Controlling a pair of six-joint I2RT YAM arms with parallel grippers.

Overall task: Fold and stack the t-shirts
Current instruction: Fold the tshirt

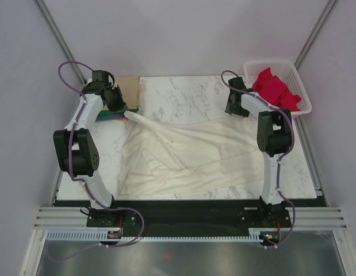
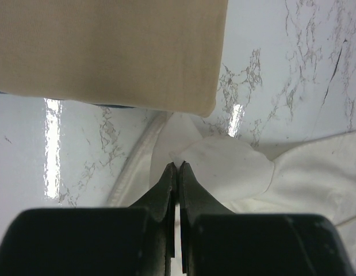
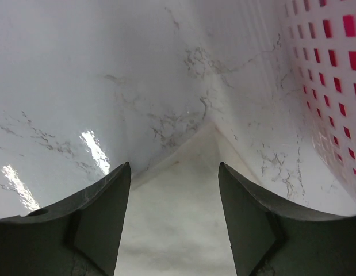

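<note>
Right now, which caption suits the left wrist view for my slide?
Left end effector shut on the large cream cloth t-shirt, near a folded tan t-shirt on the marble table.

The spread t-shirt [image 1: 212, 155] lies across the middle and lower part of the table [image 1: 183, 92]. One corner reaches toward the upper left of the top view, where the left gripper [image 1: 121, 109] pinches it. Just behind that gripper, at the table's upper left corner, sits the stack of folded t-shirts [image 1: 127, 91]; in the left wrist view it fills the top of the frame, above the pinched cloth. The basket [image 1: 303, 95] stands at the upper right with crumpled cloth [image 1: 272, 86] inside. The right gripper [image 1: 235, 106] hangs just left of the basket, behind the shirt's upper edge, jaws apart.
</note>
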